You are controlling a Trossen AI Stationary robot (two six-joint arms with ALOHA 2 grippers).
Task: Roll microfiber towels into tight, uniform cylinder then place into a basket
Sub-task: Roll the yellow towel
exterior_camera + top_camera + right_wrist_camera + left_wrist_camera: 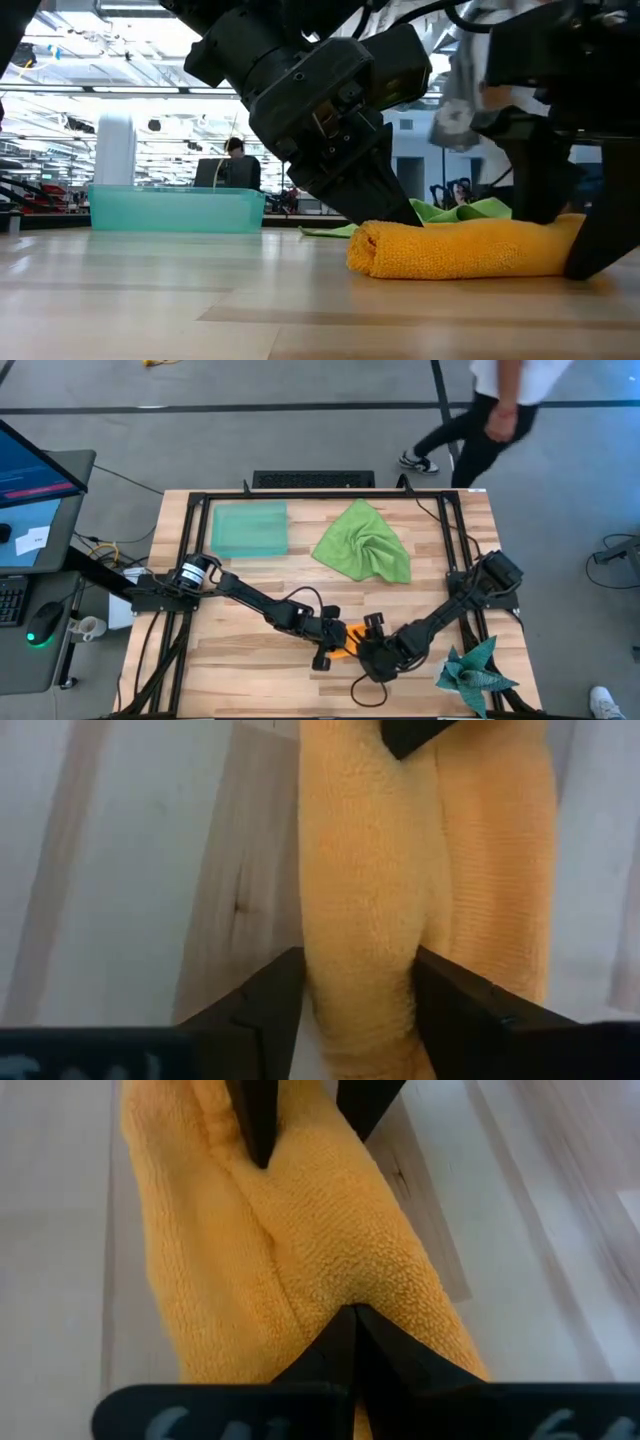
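Observation:
The orange microfiber towel (345,639) lies rolled into a thick cylinder (460,250) near the table's front middle. My left gripper (355,1320) is shut on top of the roll toward its left end. My right gripper (360,1005) stands open over the roll's right end, one finger on each side of the cloth. The lime green towel (365,545) lies crumpled on the table at the far middle. The mint-green basket (215,530) stands at the far left. My left gripper presses its shut fingertips (352,1330) down on the top of the orange roll (300,1270), slanting down from the table's left. The roll lies on the table under them. My right gripper comes from above, fingers (262,1005) across the roll. They straddle one thick fold at its right end (365,950), which fills the gap. The roll rests on the table.
A dark teal spiky cloth (475,670) lies at the front right corner. A person (490,420) walks past beyond the far edge. A monitor (35,470) and mouse sit left of the table. Bare wood shows between the basket and the arms.

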